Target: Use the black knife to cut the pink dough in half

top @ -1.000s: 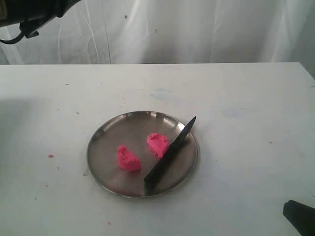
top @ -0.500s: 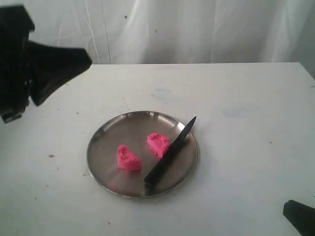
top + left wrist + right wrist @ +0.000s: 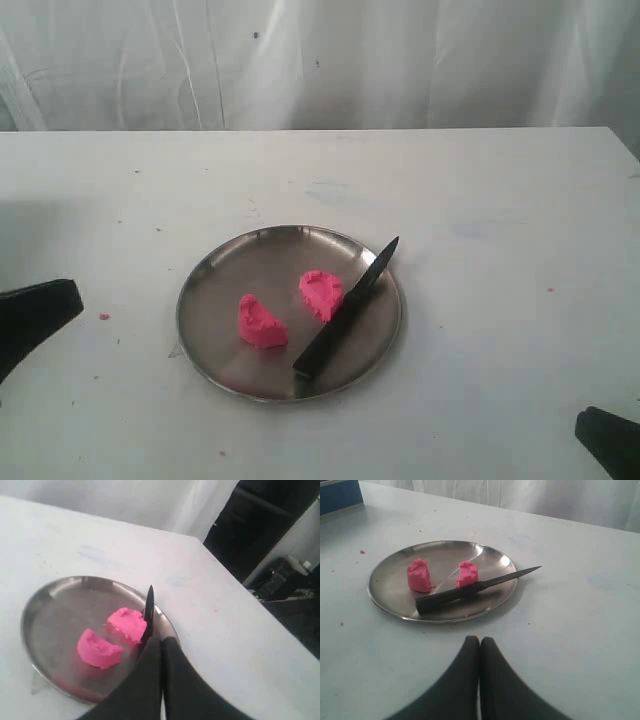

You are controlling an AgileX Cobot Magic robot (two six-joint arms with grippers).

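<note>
Two soft pink dough (image 3: 262, 322) halves sit apart.
Stiff black knife (image 3: 345, 307): grab its near handle; both pincers pressed together, empty.

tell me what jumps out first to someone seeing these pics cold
Two bright pink dough halves lie apart on a steel plate in the middle of the white table. The black knife rests across the plate's right side, touching the right half, its tip past the rim. Both pincers are shut and empty, back from the plate.
</note>
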